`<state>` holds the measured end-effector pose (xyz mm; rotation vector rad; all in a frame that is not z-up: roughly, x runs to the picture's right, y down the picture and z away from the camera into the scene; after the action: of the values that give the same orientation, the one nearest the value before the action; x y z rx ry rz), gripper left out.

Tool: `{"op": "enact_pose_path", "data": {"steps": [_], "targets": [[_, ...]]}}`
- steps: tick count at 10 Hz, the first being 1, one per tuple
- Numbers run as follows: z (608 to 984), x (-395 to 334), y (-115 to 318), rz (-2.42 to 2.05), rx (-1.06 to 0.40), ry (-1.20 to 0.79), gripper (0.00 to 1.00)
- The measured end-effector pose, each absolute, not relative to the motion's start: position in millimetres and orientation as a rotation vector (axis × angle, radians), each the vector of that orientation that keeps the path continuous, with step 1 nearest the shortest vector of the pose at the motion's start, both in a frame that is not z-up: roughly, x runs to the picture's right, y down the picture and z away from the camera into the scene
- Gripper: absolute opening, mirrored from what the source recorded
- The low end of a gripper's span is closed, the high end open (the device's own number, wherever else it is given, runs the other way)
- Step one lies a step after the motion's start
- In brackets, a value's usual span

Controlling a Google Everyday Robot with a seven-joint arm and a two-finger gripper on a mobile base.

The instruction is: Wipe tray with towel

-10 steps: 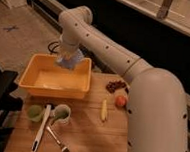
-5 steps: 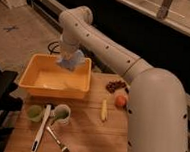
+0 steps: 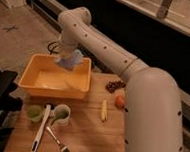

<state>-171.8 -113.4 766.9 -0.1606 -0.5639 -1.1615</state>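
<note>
The yellow-orange tray [image 3: 33, 86] sits at the back left of the wooden table. My white arm reaches over it from the right. The gripper [image 3: 67, 58] hangs above the tray's far right part, shut on the pale blue-grey towel [image 3: 71, 61], which dangles just over the tray's back rim. The fingers themselves are hidden by the cloth and the wrist.
In front of the tray stand a green cup and a white mug, with a white brush [image 3: 40, 129] and a fork [image 3: 57, 140] lying by them. A banana [image 3: 103, 110], an orange fruit [image 3: 119, 101] and dark grapes [image 3: 114, 85] lie to the right.
The gripper with the towel has shifted slightly, staying above the tray's far right part. Nothing else on the table has moved.
</note>
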Motion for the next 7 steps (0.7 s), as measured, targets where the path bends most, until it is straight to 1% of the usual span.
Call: {"op": "enact_pose_path", "data": {"steps": [3,7], "targets": [[790,-216,-92,-1.212,-0.184,-0.623,0.0],[828,-212,-44,-1.223,-0.297,-0.685,0.0]]}}
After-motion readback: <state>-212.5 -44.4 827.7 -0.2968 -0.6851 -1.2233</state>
